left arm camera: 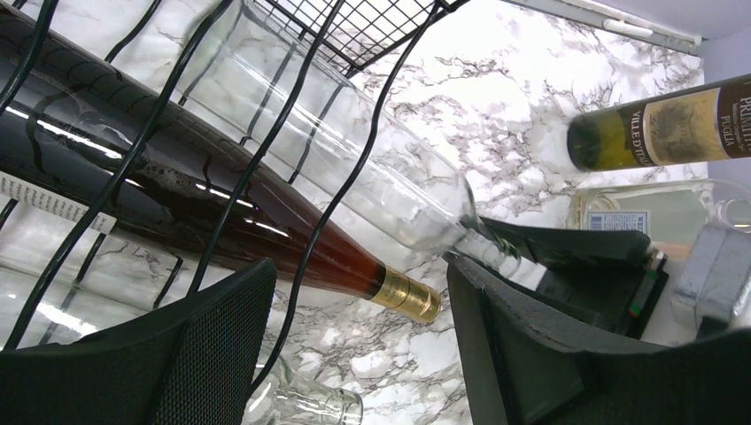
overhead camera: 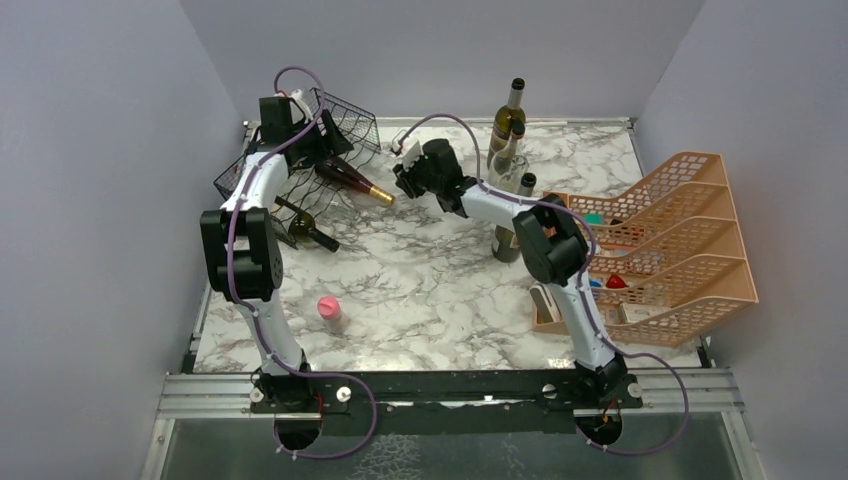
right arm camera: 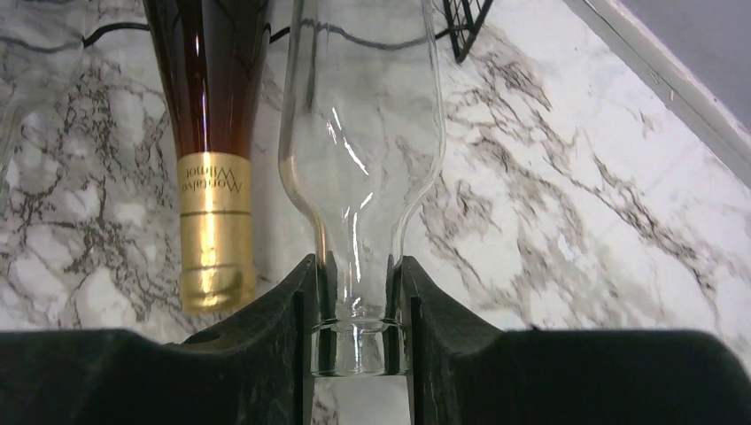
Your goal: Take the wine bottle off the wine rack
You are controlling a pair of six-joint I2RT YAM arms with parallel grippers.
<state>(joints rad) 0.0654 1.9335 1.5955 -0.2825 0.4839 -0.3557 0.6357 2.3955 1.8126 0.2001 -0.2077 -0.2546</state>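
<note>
The black wire wine rack point(overhead camera: 345, 125) stands at the back left, and its wires point(left arm camera: 133, 150) cross the left wrist view. A clear wine bottle point(right arm camera: 363, 106) lies in it, neck pointing out. My right gripper point(right arm camera: 359, 274) is shut on that neck just behind the lip, and the grip also shows in the left wrist view point(left arm camera: 496, 239). Beside it lies a dark red bottle with a gold cap point(right arm camera: 212, 230) point(overhead camera: 355, 182) point(left arm camera: 403, 292). My left gripper point(left arm camera: 354, 345) hangs open over the rack point(overhead camera: 300, 145), with one rack wire passing between its fingers untouched.
A dark green bottle point(overhead camera: 305, 228) lies in the rack's lower front. Three bottles point(overhead camera: 508, 115) stand upright behind the right arm. A peach tiered organizer point(overhead camera: 670, 250) fills the right side. A small pink object point(overhead camera: 328, 308) sits on the marble table point(overhead camera: 420, 290).
</note>
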